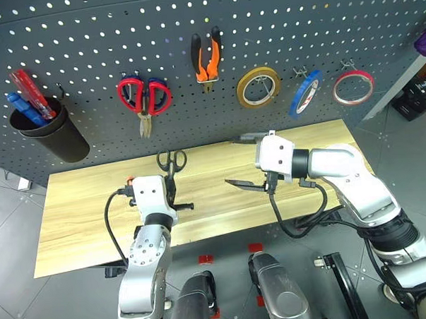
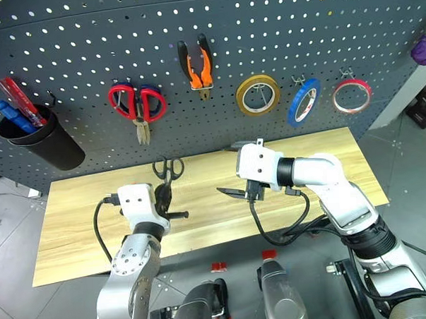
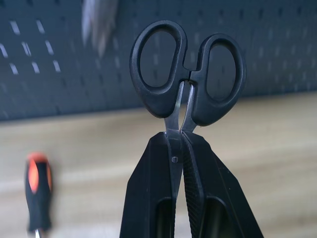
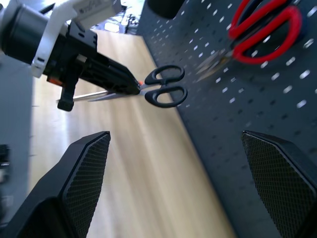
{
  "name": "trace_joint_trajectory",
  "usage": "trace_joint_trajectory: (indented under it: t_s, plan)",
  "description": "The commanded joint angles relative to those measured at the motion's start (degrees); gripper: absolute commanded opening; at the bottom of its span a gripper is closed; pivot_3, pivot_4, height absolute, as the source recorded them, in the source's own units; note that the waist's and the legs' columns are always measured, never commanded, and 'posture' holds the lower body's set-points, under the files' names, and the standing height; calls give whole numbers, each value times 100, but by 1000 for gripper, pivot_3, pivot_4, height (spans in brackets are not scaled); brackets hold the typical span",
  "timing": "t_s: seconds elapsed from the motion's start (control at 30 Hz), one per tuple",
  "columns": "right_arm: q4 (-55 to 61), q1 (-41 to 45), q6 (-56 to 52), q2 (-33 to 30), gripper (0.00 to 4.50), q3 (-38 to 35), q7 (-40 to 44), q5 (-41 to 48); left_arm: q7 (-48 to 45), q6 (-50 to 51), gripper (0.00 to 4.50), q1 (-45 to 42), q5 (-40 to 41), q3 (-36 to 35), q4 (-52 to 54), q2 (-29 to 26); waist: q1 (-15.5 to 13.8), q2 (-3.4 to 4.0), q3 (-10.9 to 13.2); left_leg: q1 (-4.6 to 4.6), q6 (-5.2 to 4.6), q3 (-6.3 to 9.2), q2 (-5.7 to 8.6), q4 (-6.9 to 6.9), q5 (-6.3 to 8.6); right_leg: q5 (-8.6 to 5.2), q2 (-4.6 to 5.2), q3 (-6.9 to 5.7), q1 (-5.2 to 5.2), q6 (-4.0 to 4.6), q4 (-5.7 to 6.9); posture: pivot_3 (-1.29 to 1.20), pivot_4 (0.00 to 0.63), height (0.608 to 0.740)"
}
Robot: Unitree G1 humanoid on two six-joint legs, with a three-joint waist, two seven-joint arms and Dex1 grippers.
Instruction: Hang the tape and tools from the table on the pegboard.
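My left gripper [image 1: 170, 181] is shut on the blades of the small black-handled scissors [image 3: 187, 69], held above the table [image 1: 81, 207] with the handles toward the pegboard [image 1: 87, 38]. The black-and-orange screwdriver [image 3: 38, 193] lies on the table beside that hand. My right gripper [image 1: 250, 161] hovers open over the table's middle, pointing toward the left arm, with nothing between its fingers. The orange-and-black pliers [image 1: 206, 59] hang on the pegboard, and so does the thin red tape [image 1: 353, 87] at the far right.
Red-handled scissors [image 1: 144, 97], a yellow roll [image 1: 258, 87] and a blue roll [image 1: 305, 93] also hang on the board. A black cup [image 1: 49, 131] at the left holds red and blue pens. Bare pegboard lies just behind the held scissors.
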State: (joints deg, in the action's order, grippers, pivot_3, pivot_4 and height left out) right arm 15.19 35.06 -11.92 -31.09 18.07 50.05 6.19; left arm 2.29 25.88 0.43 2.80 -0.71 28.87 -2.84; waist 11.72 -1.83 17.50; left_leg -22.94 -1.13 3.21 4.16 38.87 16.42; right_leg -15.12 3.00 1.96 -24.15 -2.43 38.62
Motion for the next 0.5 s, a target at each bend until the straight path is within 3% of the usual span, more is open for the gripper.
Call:
trace_joint_trajectory:
  t_s: [0.03,0.5]
  plan:
    - [39,108,329,68,4500,-208,-54,-36,78,-6,40,-105,-115,36,565,6,-1,0,0,0,0,-1,0,0,0,0,0,1,0,0,-1,-353,302,740]
    - [-287,385,656,403,4500,-354,-268,-93,251,446,40,-600,-449,-159,1206,-118,-19,0,0,1,-3,-3,0,3,1,0,-1,2,0,0,2,-342,296,740]
